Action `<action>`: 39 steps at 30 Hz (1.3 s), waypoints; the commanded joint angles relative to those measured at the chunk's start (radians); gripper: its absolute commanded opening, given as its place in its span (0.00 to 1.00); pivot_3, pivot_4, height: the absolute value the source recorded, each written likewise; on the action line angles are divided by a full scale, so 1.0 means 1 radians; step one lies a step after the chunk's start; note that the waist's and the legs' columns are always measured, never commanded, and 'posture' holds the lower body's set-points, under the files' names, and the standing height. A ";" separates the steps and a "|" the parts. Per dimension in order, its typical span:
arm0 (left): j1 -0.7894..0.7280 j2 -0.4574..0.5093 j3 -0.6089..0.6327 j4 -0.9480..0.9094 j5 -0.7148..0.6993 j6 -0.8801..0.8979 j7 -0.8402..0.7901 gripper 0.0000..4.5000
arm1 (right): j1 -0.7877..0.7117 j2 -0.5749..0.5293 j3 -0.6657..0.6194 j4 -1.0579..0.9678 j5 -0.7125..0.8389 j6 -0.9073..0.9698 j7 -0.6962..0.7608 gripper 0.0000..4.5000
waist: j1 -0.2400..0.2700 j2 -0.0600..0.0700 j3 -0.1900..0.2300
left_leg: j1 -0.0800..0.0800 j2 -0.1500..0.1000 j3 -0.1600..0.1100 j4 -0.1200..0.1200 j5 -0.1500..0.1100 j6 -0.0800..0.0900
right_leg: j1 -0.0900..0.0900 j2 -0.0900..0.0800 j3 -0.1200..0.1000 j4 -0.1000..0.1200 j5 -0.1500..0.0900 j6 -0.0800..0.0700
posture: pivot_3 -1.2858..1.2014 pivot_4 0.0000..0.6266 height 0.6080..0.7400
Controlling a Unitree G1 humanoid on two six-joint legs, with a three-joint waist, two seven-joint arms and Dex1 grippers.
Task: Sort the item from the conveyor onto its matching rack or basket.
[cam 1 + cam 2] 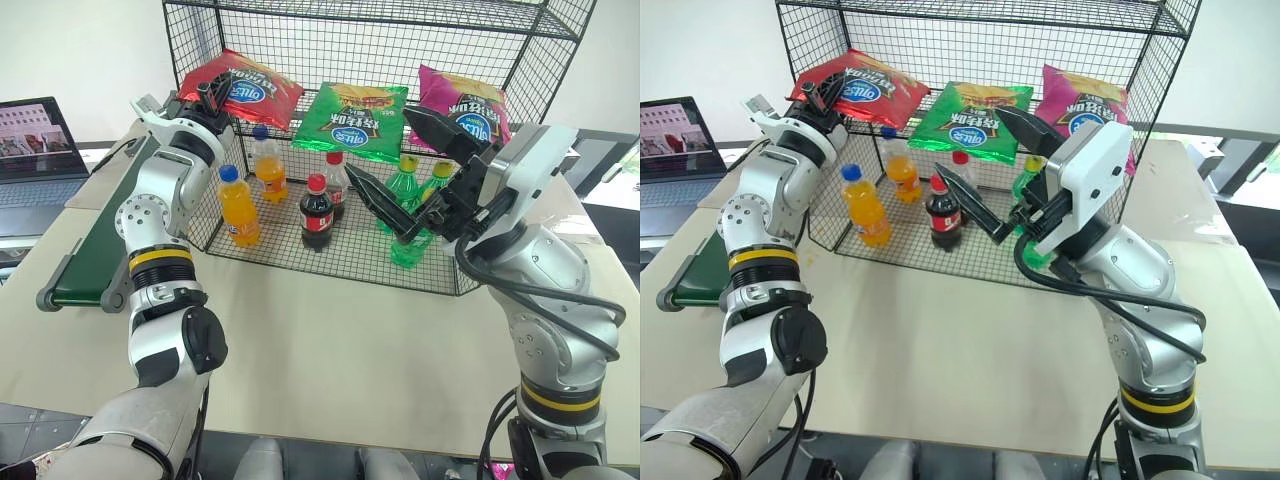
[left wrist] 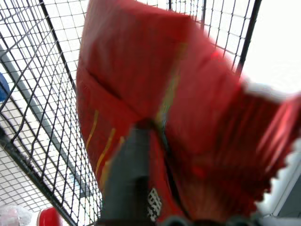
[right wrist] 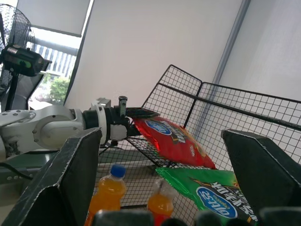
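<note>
The red chip bag lies on the upper grid shelf of the black wire rack, at its left end, with its near edge hanging over the shelf front. My left gripper is at that edge. In the right wrist view its jaws are nearly closed, both fingers together at the bag's edge. The left wrist view has the bag's red foil right in front of one finger. My right gripper hangs wide open and empty in front of the rack's middle. The green conveyor runs along the left.
A green chip bag and a pink one share the upper shelf. Orange soda, cola and green bottles stand on the rack's floor. A laptop sits beyond the conveyor. The beige table lies in front.
</note>
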 commanded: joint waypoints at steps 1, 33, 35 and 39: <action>-0.029 0.028 0.025 -0.012 0.001 0.034 -0.010 0.69 | 0.001 0.008 -0.007 -0.015 0.002 -0.026 0.001 1.00 | 0.000 0.000 0.000 | 0.000 0.000 0.000 0.000 0.000 0.000 | 0.000 0.000 0.000 0.000 0.000 0.000 | 0.52 0.24 1.00; 1.030 0.322 -0.593 -0.785 0.991 -0.279 -0.359 1.00 | 0.652 0.178 0.050 0.160 -0.365 -0.185 -0.244 1.00 | -0.003 0.001 0.000 | 0.002 0.001 0.001 -0.005 0.002 -0.005 | -0.001 -0.002 -0.001 -0.001 -0.002 -0.003 | 0.52 0.24 1.00; 1.013 0.293 -0.606 -0.737 1.044 -0.327 -0.380 1.00 | 0.666 0.188 0.045 0.179 -0.379 -0.194 -0.255 1.00 | -0.003 0.001 0.000 | 0.002 0.001 0.001 -0.005 0.002 -0.004 | -0.001 -0.002 -0.001 -0.001 -0.002 -0.003 | 0.52 0.24 1.00; 0.977 0.259 -0.607 -0.675 1.090 -0.374 -0.427 1.00 | 0.681 0.192 0.029 0.193 -0.390 -0.213 -0.260 1.00 | -0.004 0.001 0.000 | 0.002 0.001 0.001 -0.005 0.002 -0.004 | -0.001 -0.002 -0.001 -0.001 -0.002 -0.002 | 0.52 0.24 1.00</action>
